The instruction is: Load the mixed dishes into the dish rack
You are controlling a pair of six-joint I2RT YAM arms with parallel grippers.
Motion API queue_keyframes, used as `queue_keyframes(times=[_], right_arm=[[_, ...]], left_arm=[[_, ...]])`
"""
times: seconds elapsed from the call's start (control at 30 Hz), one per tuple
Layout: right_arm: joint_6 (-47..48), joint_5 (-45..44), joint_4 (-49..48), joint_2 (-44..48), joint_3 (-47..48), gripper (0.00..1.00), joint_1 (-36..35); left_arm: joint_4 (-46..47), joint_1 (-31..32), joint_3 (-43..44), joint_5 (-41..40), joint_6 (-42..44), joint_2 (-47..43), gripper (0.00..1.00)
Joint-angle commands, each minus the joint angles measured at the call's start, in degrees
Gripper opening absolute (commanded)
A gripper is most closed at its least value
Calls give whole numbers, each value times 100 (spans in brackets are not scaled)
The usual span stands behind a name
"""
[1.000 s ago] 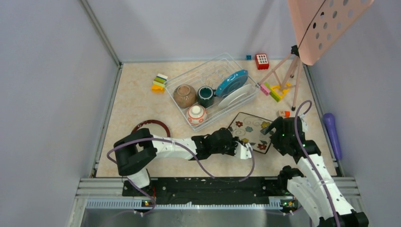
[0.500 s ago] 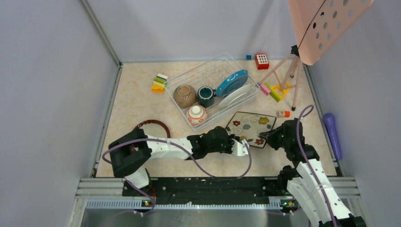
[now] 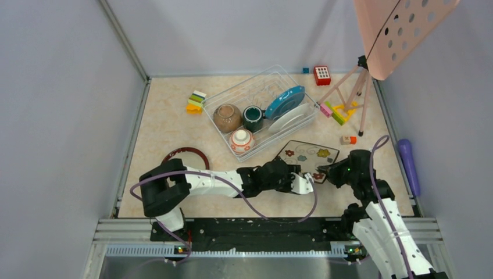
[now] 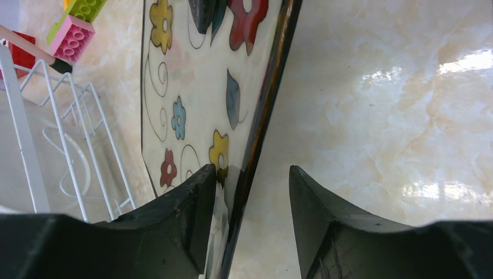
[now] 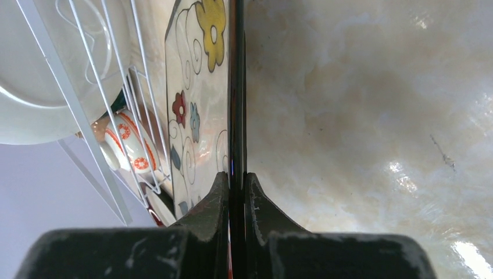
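The black square plate, flowered on its face, is tilted off the table in front of the dish rack. My right gripper is shut on its right edge; in the right wrist view the fingers pinch the plate's thin rim. My left gripper is open, and its jaws stand either side of the plate's near edge with a gap on one side. The rack holds the brown bowl, green mug, patterned bowl, blue plate and white plate. The red-rimmed plate lies on the table to the left.
Toy blocks lie left of the rack, with more on its right. A red keypad toy sits at the back. A pink tripod stand is at the right, a small orange block near it, and a purple object by the right wall.
My right gripper moved in and shut on the square plate's right edge. The left gripper, shut on the near edge before, has opened. The plate has tipped up.
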State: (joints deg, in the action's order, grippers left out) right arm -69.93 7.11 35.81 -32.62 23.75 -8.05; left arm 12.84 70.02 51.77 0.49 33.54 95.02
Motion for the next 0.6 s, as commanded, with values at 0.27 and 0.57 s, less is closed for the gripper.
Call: queue_keyframes(times=[0.27, 0.57], right_arm=[[-351, 785, 28, 66, 703, 16, 24], [406, -247, 535, 10, 1578, 77, 23]], left_arm=[[3, 303, 671, -921, -126, 472, 0], [99, 407, 475, -1144, -610, -263, 0]])
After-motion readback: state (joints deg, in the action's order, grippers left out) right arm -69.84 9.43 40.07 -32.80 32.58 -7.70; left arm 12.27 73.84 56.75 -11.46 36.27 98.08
